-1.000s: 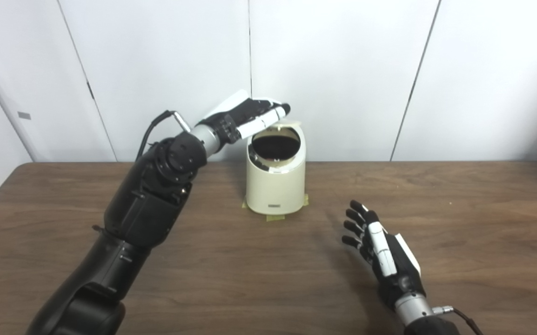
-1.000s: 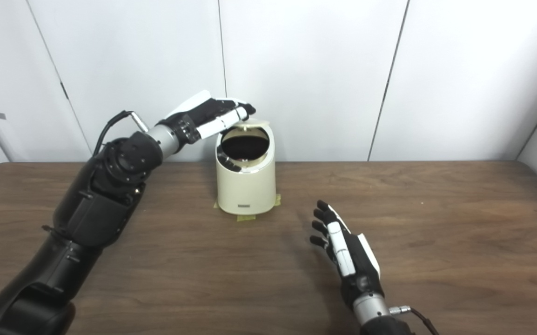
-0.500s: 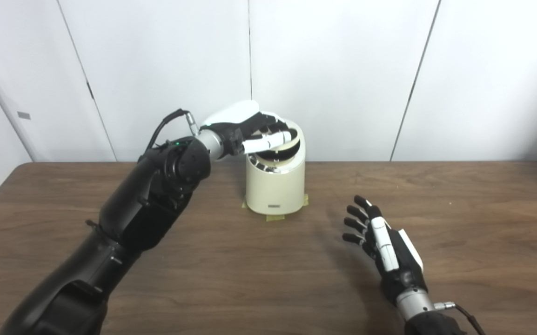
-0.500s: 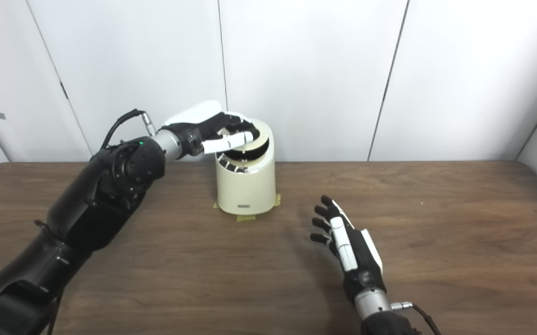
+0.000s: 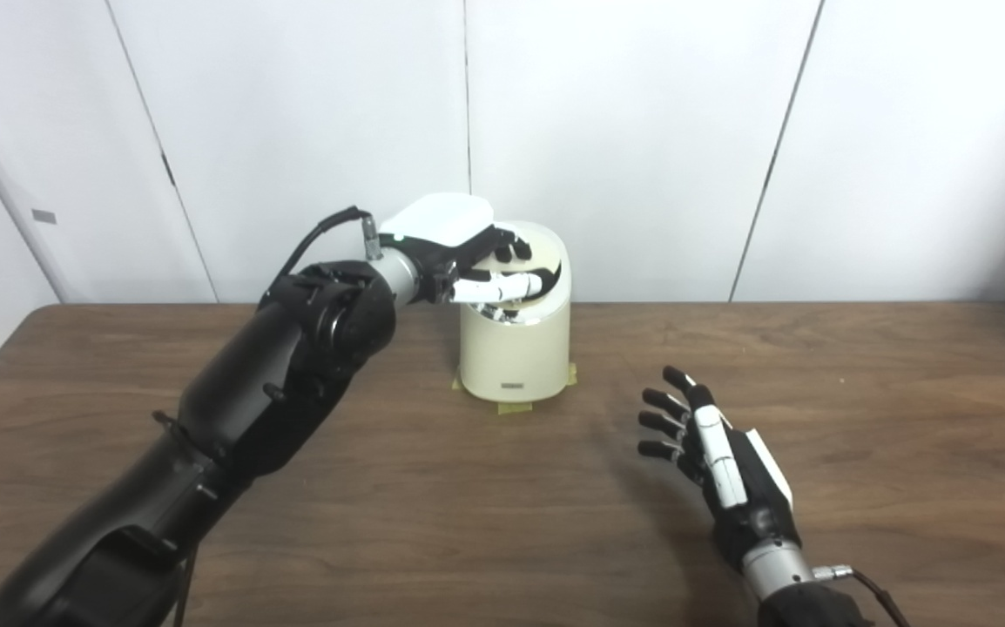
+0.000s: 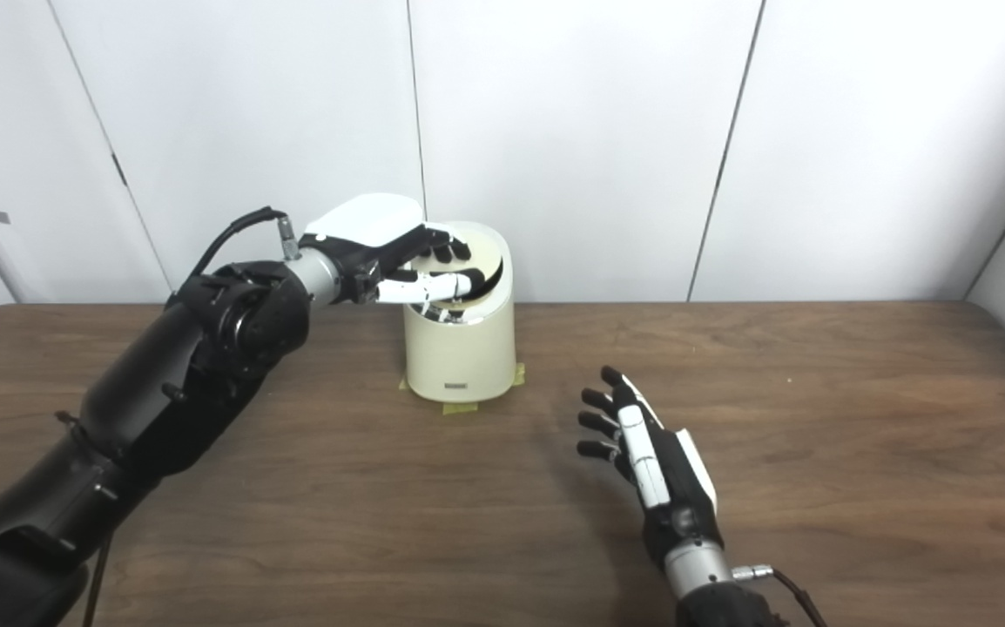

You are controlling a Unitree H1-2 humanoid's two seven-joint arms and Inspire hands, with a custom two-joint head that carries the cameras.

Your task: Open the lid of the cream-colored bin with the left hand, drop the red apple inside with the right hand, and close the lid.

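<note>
Two robot hands of mine are in view over the dark wood tabletop (image 5: 859,366), and only one of them is touching anything. My left robot hand (image 5: 468,252) reaches in from the left and lies across the top of the cream-colored bin (image 5: 515,348), fingers (image 5: 511,285) stretched over the lid (image 5: 546,248). The lid is tilted down over the opening, with only a dark crescent of gap showing at its right side. My fingers are spread flat rather than curled around anything, palm down, pressing on the lid's upper face; nothing is gripped.

The bin stands upright near the far edge of the tabletop, roughly at the middle of that edge, close to the white wall panels (image 5: 642,131). Bits of yellowish tape (image 5: 515,406) stick out from under its base onto the wood.

My right robot hand (image 6: 650,461) hovers low over the tabletop nearer the front edge, right of the bin and well apart from it. It is empty, fingers apart and pointing mostly to the left, thumb side turned up.

The red apple does not show anywhere on the tabletop, and the bin's inside is too dark and too covered for me to tell whether it lies in there.
</note>
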